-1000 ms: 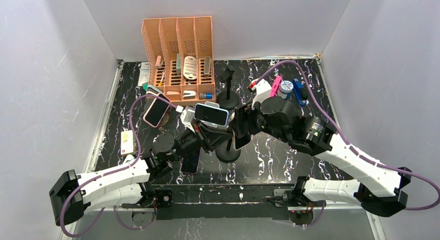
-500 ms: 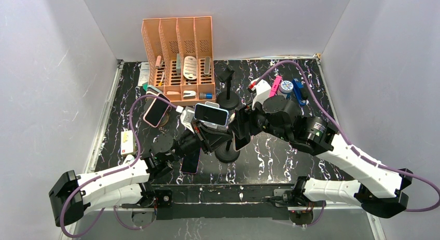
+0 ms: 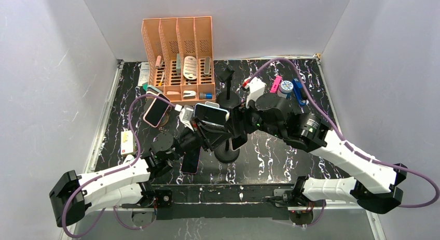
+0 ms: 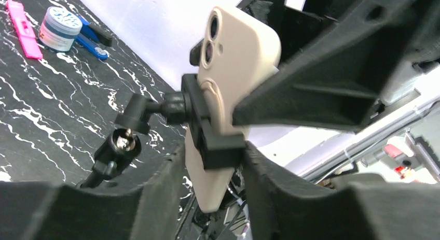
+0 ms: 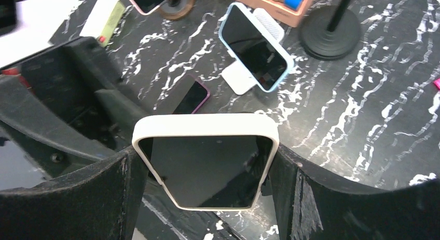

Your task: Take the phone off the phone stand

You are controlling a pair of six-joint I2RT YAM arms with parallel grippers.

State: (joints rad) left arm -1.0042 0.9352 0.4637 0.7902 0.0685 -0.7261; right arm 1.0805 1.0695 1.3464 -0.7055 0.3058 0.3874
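The phone (image 3: 211,114), in a cream case with a dark screen, sits tilted in the black clamp (image 4: 218,141) of the phone stand, whose round base (image 3: 227,153) rests on the table's middle front. My left gripper (image 3: 205,137) comes from below; in the left wrist view its fingers (image 4: 212,165) are opening on both sides of the phone's lower part (image 4: 233,69). My right gripper (image 3: 236,127) reaches in from the right. In the right wrist view the phone (image 5: 207,167) fills the gap between its fingers (image 5: 205,165), and both pads touch the case's sides.
An orange organizer (image 3: 179,58) stands at the back left. A second black stand (image 3: 227,87) is just behind the phone. A blue-cased phone on a white stand (image 5: 257,45), a pink-cased phone (image 3: 155,113) and a flat purple phone (image 3: 191,159) lie nearby. Small tools (image 3: 290,87) sit at the back right.
My right arm has shifted slightly left and forward. The left arm and the stand have hardly moved.
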